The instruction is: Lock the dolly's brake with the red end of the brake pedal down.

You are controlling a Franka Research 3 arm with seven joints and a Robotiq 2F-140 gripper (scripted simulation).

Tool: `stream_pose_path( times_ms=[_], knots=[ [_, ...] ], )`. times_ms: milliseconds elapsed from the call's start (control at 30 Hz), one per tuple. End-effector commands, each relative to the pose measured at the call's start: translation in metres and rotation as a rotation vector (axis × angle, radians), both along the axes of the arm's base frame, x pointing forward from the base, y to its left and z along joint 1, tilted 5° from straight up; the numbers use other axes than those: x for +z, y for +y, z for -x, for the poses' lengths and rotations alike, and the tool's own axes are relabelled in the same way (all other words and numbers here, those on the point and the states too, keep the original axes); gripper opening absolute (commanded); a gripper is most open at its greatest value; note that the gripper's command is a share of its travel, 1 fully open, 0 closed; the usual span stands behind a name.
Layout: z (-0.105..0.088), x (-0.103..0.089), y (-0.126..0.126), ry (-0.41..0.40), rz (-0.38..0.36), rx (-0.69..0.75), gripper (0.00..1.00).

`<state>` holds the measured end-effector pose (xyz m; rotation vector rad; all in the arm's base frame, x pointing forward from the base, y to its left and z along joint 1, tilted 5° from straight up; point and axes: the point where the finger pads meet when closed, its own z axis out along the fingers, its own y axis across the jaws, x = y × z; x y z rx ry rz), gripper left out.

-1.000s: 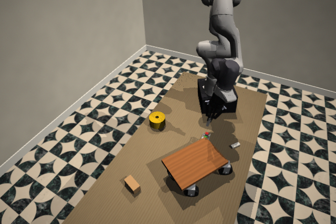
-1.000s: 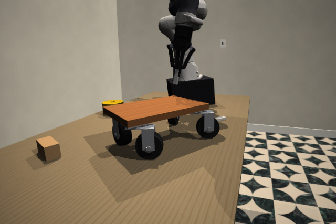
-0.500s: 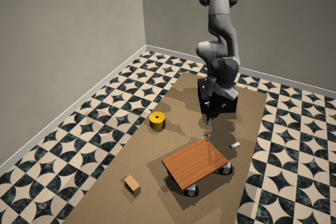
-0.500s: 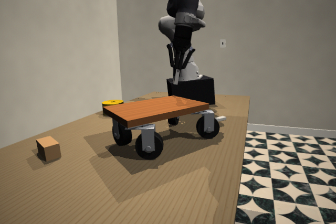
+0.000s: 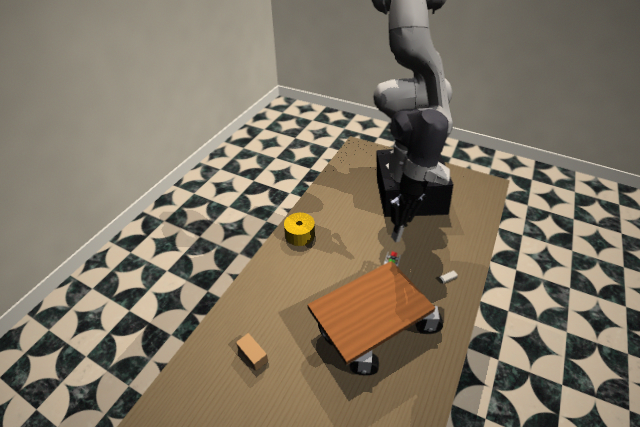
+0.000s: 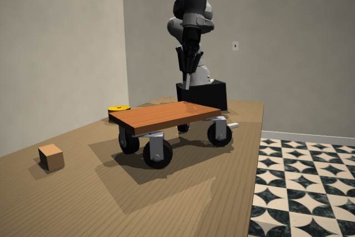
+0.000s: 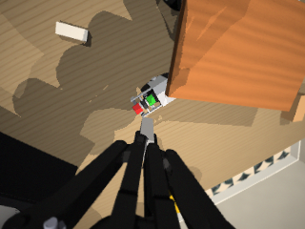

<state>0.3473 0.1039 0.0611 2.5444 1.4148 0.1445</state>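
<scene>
The dolly (image 5: 369,306) (image 6: 165,115) (image 7: 238,48) has an orange-brown wooden deck and stands on its black casters on the tan platform. At its corner nearest the robot base, the brake pedal (image 5: 392,257) (image 7: 144,103) sticks out from under the deck, with a red end (image 7: 137,109) and a green end (image 7: 151,99). My gripper (image 5: 397,234) (image 6: 186,84) (image 7: 146,125) is shut and empty. It points down and hovers a little above the pedal's red end, apart from it.
A yellow spool (image 5: 299,228) (image 6: 118,109) stands left of the pedal. A tan cube (image 5: 251,350) (image 6: 51,156) lies near the front left. A small white block (image 5: 447,276) (image 6: 232,125) (image 7: 71,31) lies right of the dolly. The black robot base (image 5: 413,189) (image 6: 202,94) is behind.
</scene>
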Motion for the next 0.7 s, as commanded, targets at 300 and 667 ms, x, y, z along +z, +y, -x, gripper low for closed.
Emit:
stream_pose_path(
  times_ms=[300, 667],
  knots=[
    [-0.001, -0.009, 0.0, 0.134, 0.014, 0.466, 0.0],
    [-0.002, -0.029, -0.001, 0.207, 0.019, 0.687, 0.0]
  ],
)
